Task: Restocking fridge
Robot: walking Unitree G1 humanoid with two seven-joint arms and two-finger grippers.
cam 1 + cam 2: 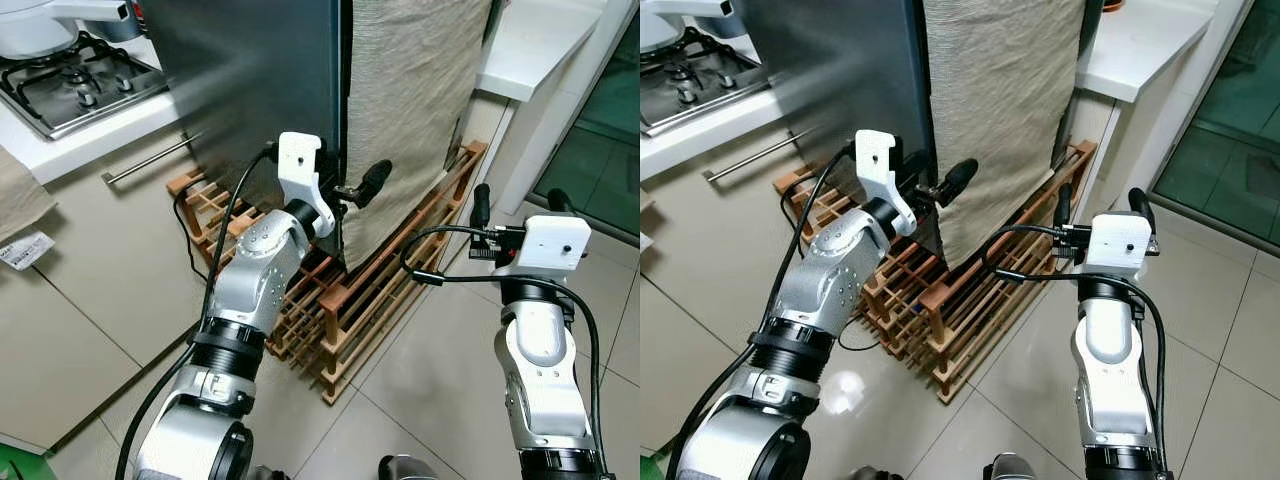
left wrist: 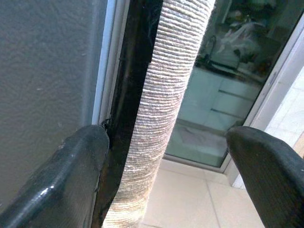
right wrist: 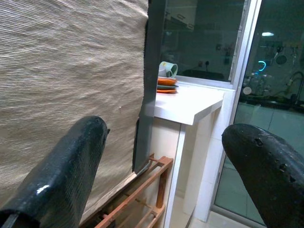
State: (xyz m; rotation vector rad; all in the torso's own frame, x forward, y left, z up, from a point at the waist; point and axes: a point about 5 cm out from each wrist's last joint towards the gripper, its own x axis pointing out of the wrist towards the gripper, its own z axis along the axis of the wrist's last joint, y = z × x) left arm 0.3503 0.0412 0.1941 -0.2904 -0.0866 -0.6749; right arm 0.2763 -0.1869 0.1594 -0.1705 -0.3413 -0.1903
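Left gripper point(image 1: 352, 190): your fingers are spread at the fridge point(image 1: 260, 80) door's edge, beside the cloth point(image 1: 410, 110).
Right gripper point(image 1: 515, 200): spread, holding nothing, above the floor point(image 1: 420, 380).

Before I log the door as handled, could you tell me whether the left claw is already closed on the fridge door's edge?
No: the left claw is open, its fingers spread either side of the fridge door's edge.

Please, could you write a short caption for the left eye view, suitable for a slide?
Left gripper open at the fridge door edge beside the hanging cloth, right gripper raised nearby, open.
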